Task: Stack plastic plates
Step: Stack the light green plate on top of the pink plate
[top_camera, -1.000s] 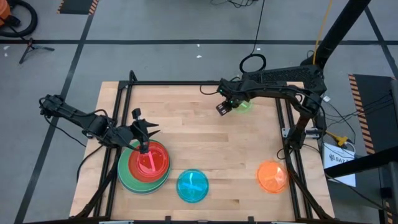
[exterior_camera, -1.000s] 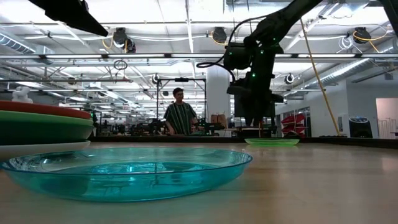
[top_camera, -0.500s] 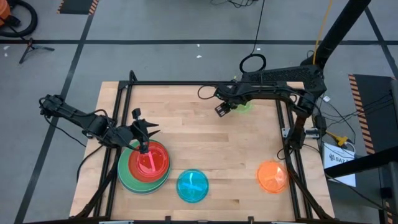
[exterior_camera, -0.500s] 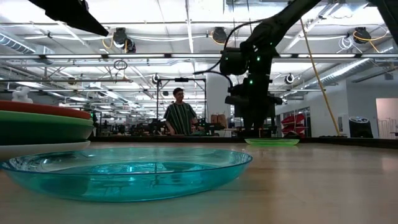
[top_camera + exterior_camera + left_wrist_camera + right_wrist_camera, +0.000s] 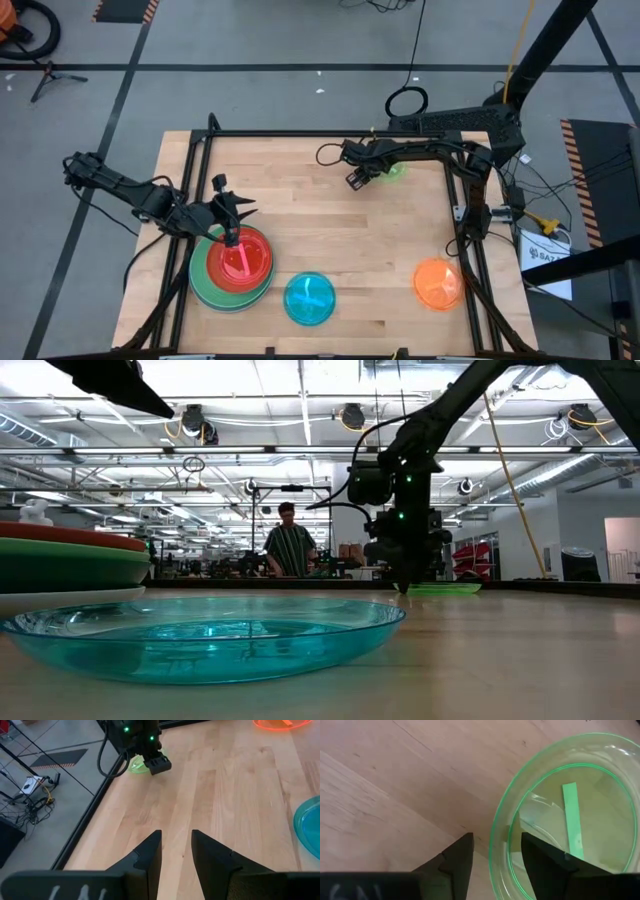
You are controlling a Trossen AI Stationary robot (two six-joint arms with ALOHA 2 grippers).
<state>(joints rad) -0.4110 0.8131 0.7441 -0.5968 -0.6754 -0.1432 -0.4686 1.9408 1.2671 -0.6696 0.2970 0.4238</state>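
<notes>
Wooden table [image 5: 330, 230], plate stack [image 5: 231, 267], cyan plate [image 5: 309, 299]

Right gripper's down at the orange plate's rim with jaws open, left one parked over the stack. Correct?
Wrong plate. The right gripper is at the lime plate, jaws open astride its rim, per the right wrist view. The orange plate lies untouched. Left gripper is over the stack.

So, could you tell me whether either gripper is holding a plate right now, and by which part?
Neither holds one. The right gripper stands open astride the lime plate's rim; the left gripper is empty.

Probably a robotics lab: open ceiling ducts [image 5: 200, 422], taped floor lines [image 5: 130, 80], a framed wooden table [image 5: 300, 190].
</notes>
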